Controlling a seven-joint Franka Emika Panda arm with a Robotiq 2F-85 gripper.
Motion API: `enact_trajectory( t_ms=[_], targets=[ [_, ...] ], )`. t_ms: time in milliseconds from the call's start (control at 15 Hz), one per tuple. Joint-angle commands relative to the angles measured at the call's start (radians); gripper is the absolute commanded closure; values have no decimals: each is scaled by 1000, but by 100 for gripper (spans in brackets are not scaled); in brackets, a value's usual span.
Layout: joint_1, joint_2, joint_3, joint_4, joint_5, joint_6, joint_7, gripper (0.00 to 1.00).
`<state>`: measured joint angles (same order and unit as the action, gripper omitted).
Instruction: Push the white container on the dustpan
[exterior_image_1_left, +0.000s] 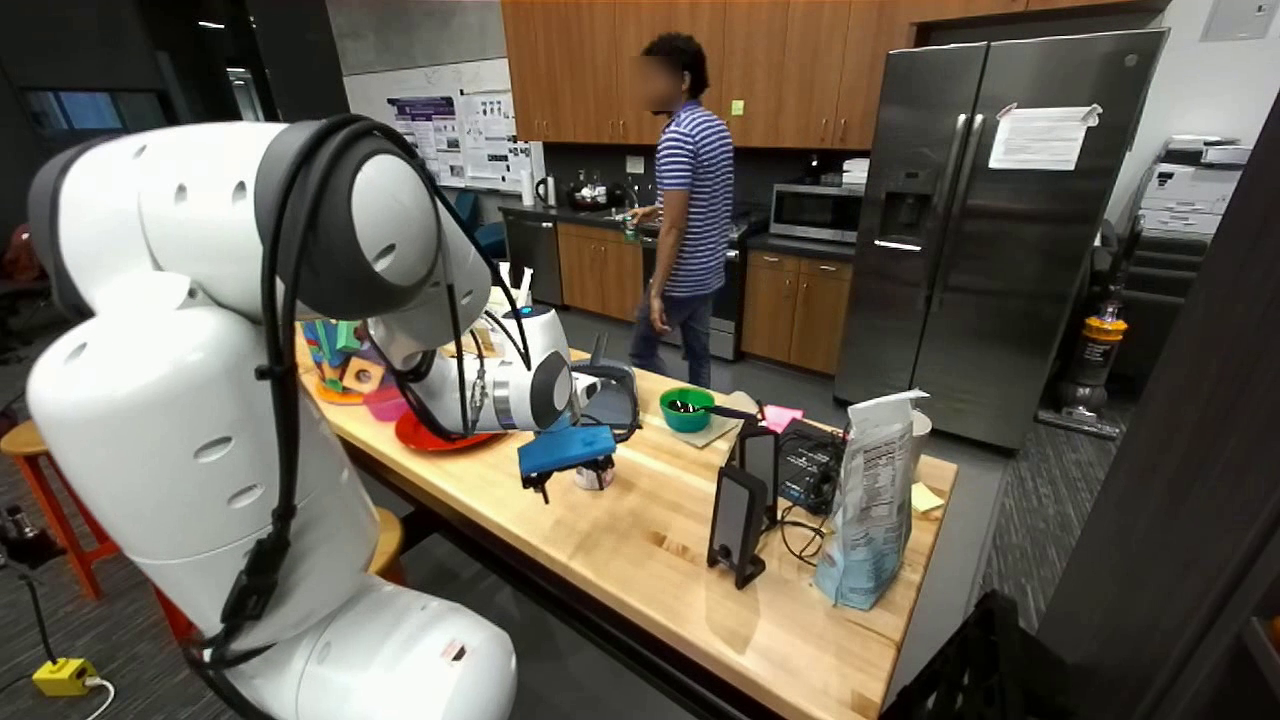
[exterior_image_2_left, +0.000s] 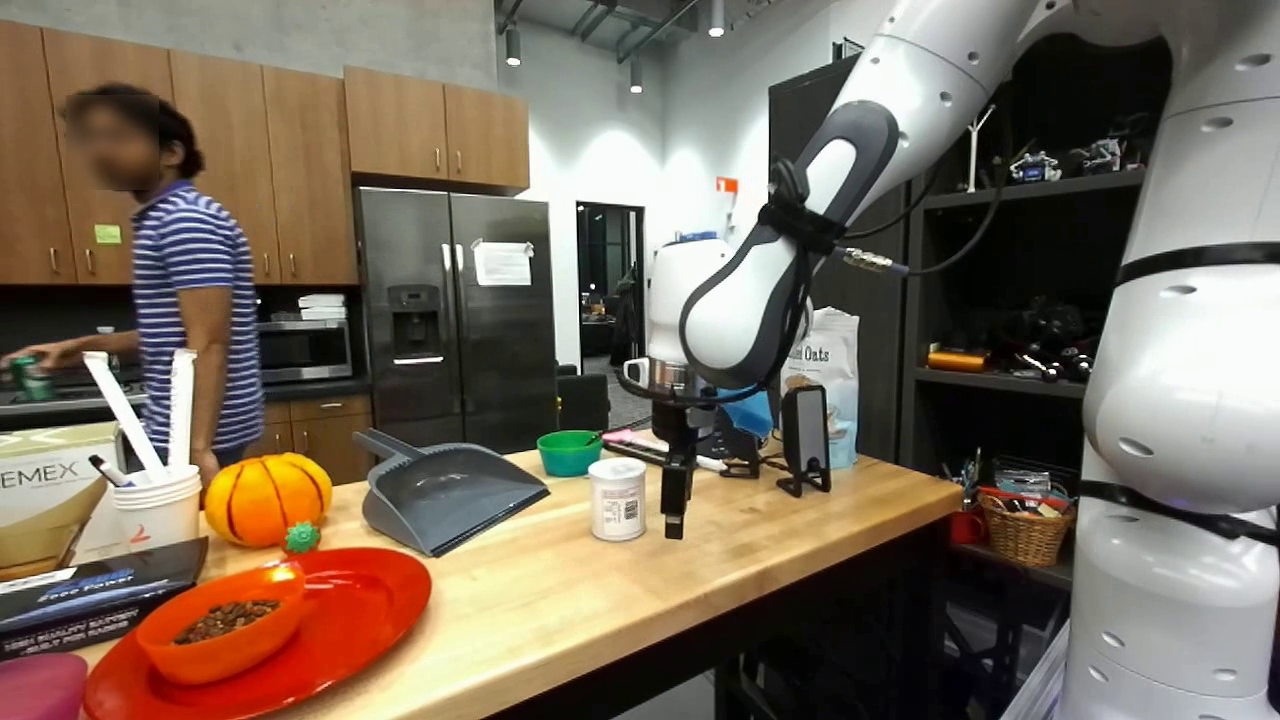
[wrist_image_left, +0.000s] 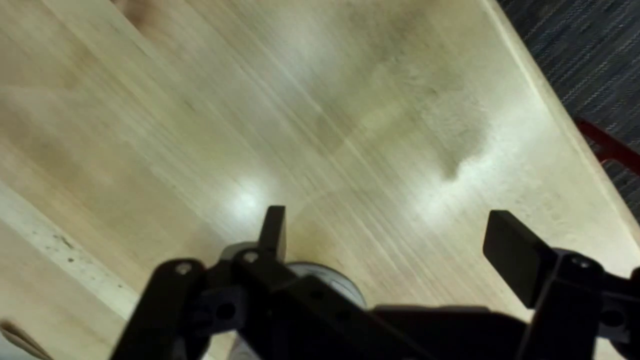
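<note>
Nearest me, the claw gapes wide, gripping nothing. Barely farther stands the white tub, upright on the table, and the dustpan lies farther off. I'd fear a high shove toppling the tub, an off-centre one sending it wide, or the dustpan sliding away once bumped.

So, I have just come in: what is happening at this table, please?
The robot's open gripper hangs beside the white tub, holding nothing. The tub stands upright on the table, apart from the grey dustpan; probably the gripper will push it there next. A man stands in the background.
</note>
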<state>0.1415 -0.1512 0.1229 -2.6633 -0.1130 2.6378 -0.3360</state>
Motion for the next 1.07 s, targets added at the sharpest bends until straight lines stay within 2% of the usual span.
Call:
enact_trajectory(
  t_ms=[0, 267, 467, 600, 733, 867, 1000],
  targets=[
    [-39, -37, -29, -38, -46, 63, 57, 0],
    [1, -23, -41, -40, 54, 155, 0, 0],
    [78, -2, -44, -21, 196, 186, -68, 0],
    [110, 7, -37, -9, 233, 196, -96, 0],
    [118, 24, -29, 4, 208, 211, -105, 0],
    [79, 36, -7, 3, 74, 222, -65, 0],
    [27, 39, 8, -1, -106, 217, -8, 0]
  ],
)
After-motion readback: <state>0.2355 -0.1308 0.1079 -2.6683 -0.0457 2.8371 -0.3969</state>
